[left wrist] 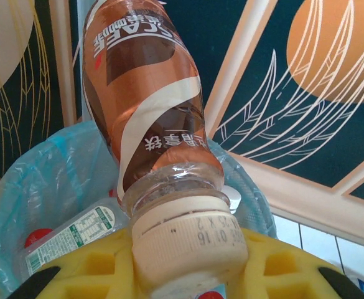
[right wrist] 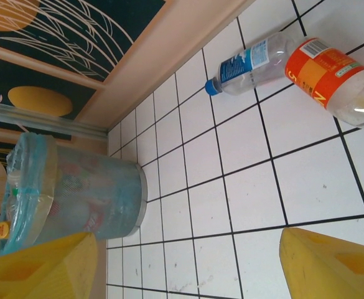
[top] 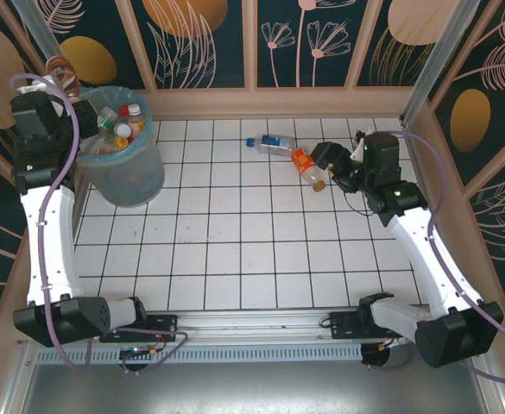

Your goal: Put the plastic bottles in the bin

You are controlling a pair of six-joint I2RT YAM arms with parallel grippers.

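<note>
The left end effector (left wrist: 188,268) grips a brown-label bottle (left wrist: 144,93) by its cap (base tilted up), raised by the bin (top: 129,177) at the worktop's (top: 235,259) far left corner. The right end effector (right wrist: 185,265) hangs released near an orange-label bottle (right wrist: 322,68) and a blue-label bottle (right wrist: 250,62) by the far edge.

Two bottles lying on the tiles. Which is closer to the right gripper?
The orange-label bottle, lying just in front of the open right gripper. The blue-label bottle lies beyond it, farther away.
</note>
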